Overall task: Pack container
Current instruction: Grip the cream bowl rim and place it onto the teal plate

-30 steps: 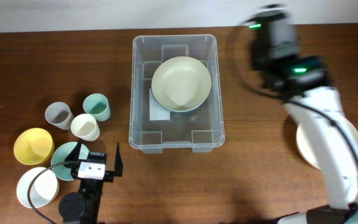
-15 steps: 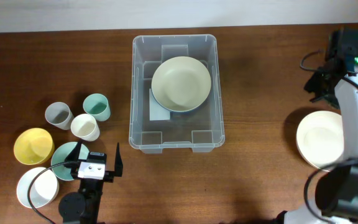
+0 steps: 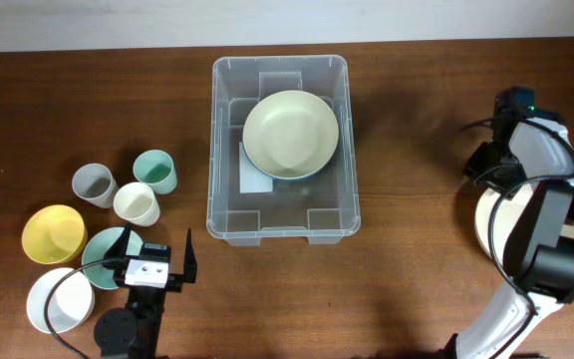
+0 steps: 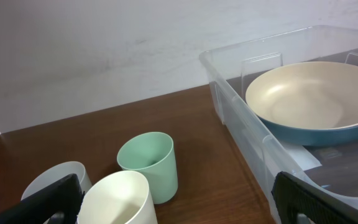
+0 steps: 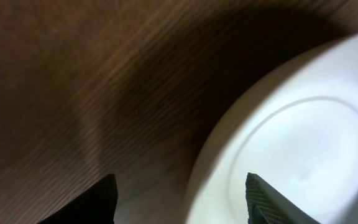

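Note:
The clear container (image 3: 229,199) stands mid-table and holds a cream bowl with a blue outside (image 3: 290,133); the left wrist view shows its near wall (image 4: 229,106) and the bowl (image 4: 309,93). My left gripper (image 3: 157,257) is open and empty, held well above the table by the cups at the front left; its fingers (image 4: 179,208) frame a white cup (image 4: 114,199). My right gripper (image 5: 179,199) is open just above the table, with one finger over the wood and the other over the inside of a white bowl (image 5: 291,143). In the overhead view the arm mostly covers that bowl (image 3: 486,229).
At the left are a grey cup (image 3: 94,184), a mint cup (image 3: 154,172), a white cup (image 3: 136,203), a yellow bowl (image 3: 53,233), a teal bowl (image 3: 106,244) and a white bowl (image 3: 56,299). The right arm is folded along the table's right edge.
My right arm has swung from the right of the container, near the back, to the far right and come down over the white bowl. The left arm and the container have not moved.

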`<act>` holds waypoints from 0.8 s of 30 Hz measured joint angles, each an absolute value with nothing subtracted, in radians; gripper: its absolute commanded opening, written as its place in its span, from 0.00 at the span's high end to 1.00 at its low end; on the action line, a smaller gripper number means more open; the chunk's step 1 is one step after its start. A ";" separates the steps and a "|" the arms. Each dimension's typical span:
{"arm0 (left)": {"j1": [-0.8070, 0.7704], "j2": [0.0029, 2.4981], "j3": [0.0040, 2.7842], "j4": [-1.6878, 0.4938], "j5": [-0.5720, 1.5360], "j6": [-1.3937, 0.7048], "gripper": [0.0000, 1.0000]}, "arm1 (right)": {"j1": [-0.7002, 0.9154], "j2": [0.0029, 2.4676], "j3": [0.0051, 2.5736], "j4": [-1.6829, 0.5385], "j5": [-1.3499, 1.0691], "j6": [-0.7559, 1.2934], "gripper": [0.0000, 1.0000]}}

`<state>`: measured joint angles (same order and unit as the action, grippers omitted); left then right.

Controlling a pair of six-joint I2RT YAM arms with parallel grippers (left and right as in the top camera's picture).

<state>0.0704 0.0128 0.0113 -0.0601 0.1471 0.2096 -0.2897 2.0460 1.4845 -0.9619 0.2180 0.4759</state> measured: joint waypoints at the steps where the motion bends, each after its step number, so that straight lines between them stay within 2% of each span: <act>1: 0.070 0.013 0.011 -0.060 0.147 0.210 0.01 | -0.290 2.057 1.485 -0.962 0.218 0.481 0.42; 3: 0.070 0.013 0.011 -0.060 0.147 0.210 0.01 | -0.290 2.072 1.485 -0.961 0.218 0.493 0.61; 7: 0.070 0.013 0.011 -0.060 0.147 0.210 0.01 | -0.290 2.081 1.484 -0.955 0.218 0.500 0.75; 8: 0.070 0.013 0.011 -0.060 0.147 0.210 0.00 | -0.290 2.081 1.484 -0.956 0.218 0.503 0.82; 9: 0.070 0.013 0.011 -0.060 0.147 0.210 0.00 | -0.290 2.081 1.484 -0.956 0.218 0.501 0.92; 10: 0.070 0.013 0.011 -0.060 0.147 0.210 0.01 | -0.290 2.081 1.484 -0.956 0.218 0.503 0.96; 18: 0.070 0.013 0.011 -0.060 0.147 0.210 0.00 | -0.289 2.081 1.484 -0.948 0.216 0.501 0.96; 24: 0.070 0.013 0.011 -0.060 0.147 0.210 0.01 | -0.257 2.081 1.501 -0.934 0.218 0.377 0.96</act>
<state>0.0704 0.0128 0.0113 -0.0601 0.1471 0.2096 -0.2565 2.0808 1.5005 -0.9337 0.2180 0.3775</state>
